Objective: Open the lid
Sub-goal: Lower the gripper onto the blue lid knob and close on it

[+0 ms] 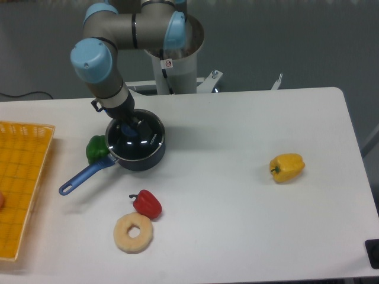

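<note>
The dark blue saucepan (137,149) stands on the white table at the left, its blue handle (83,177) pointing to the front left. The glass lid (141,137) lies across the pan's top, and its blue knob (129,129) shows just under the gripper. My gripper (128,122) hangs from the arm right over the knob, at the pan's back left part. The wrist hides its fingers, so whether they hold the knob cannot be made out.
A green pepper (95,148) touches the pan's left side. A red pepper (147,203) and a pale ring-shaped doughnut (133,232) lie in front of the pan. A yellow pepper (286,167) sits at the right. A yellow basket (18,183) fills the left edge.
</note>
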### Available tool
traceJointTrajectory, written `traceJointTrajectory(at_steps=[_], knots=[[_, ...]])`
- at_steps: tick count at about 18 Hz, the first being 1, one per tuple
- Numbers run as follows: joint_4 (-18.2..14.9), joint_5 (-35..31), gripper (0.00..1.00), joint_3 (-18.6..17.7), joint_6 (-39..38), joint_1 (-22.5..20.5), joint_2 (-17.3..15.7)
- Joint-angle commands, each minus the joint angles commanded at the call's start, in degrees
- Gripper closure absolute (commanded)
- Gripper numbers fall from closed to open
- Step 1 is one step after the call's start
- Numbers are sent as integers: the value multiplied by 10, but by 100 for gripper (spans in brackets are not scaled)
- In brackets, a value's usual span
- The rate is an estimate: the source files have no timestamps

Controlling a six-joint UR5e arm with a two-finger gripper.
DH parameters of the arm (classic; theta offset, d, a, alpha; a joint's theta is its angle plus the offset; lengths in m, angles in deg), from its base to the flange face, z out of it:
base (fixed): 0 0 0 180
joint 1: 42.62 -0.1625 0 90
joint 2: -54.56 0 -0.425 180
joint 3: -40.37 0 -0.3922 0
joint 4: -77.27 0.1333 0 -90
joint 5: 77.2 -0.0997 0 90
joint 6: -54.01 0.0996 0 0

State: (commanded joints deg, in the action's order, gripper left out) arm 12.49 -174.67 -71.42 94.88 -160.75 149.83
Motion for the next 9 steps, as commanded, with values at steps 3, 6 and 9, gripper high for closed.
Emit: traceJointTrajectory(at_steps=[3,6,9], knots=[[1,-1,0,-15,3,-2,-2],[4,-8,0,-16,3,-1,0],[4,-12,0,-16,2,-1,1]])
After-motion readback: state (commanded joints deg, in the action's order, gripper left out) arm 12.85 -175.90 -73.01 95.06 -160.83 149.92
